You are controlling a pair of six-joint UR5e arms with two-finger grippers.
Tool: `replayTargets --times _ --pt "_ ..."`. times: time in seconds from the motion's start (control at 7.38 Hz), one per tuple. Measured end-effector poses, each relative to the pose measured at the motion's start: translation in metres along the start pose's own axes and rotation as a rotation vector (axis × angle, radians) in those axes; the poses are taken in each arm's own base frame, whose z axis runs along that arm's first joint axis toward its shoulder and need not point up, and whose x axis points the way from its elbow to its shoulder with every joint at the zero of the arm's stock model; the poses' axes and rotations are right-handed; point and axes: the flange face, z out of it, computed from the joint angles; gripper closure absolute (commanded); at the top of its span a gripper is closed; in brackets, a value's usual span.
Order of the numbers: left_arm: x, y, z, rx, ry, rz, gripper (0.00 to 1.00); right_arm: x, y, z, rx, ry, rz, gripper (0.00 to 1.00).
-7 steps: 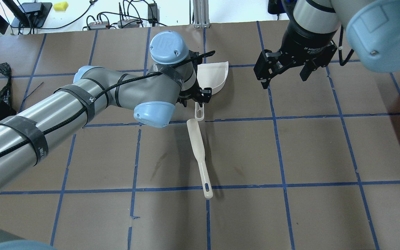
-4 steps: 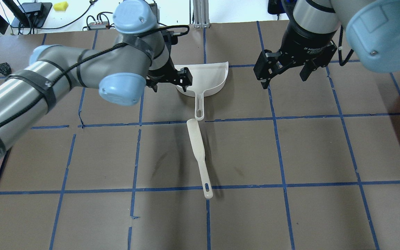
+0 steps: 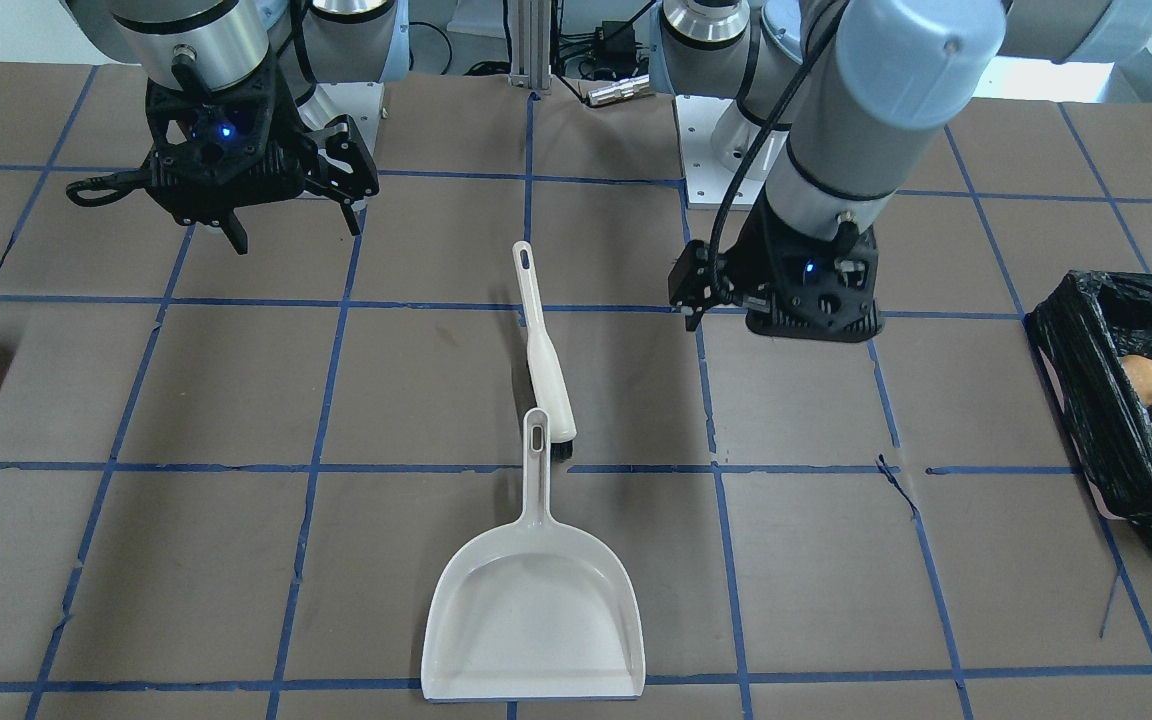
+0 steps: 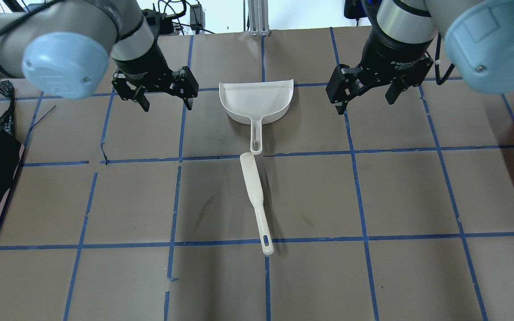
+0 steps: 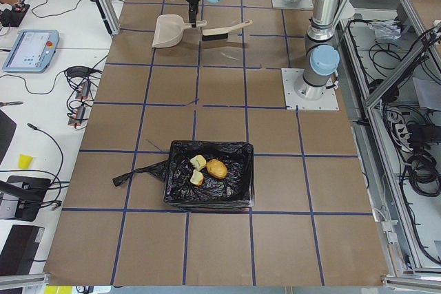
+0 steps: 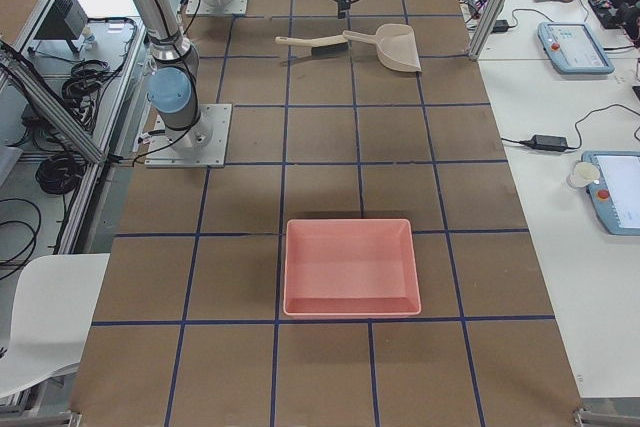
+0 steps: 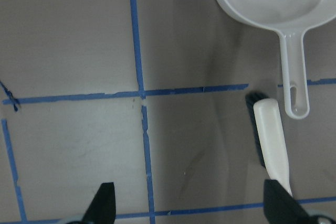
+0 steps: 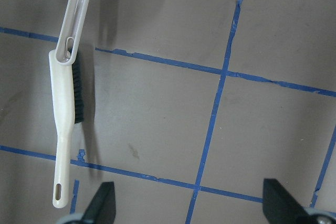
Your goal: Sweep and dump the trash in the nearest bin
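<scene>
Hovering — left jaws, right jaws spread; dustpan [image 4: 257, 97] handle seemingly touching brush [image 4: 253, 177] head.

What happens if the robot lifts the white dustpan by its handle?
The dustpan looks like thin moulded plastic, so it is probably stiff and light. Its wide scoop sits far from the thin handle, so it may tip forward.

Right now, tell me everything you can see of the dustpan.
The dustpan is white, plastic-looking: a shallow scoop with raised rim and a handle ending in a hanging slot. It lies flat and empty on the table, mouth away from the robot, handle toward it. The handle's tip meets the brush at its head end; nothing grips it.
</scene>
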Motion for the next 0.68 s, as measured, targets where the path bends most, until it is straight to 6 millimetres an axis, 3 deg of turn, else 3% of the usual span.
replayTargets --times 0.27,0.68 --pt "-0.003 0.032 -0.046 -0.009 -0.049 0.005 0.0 -0.001 -0.001 -0.002 0.012 0.009 0.051 0.01" --pt "-0.005 0.059 -0.051 -0.01 -0.065 0.015 0.0 -0.002 0.0 -0.002 0.013 0.009 0.141 0.0"
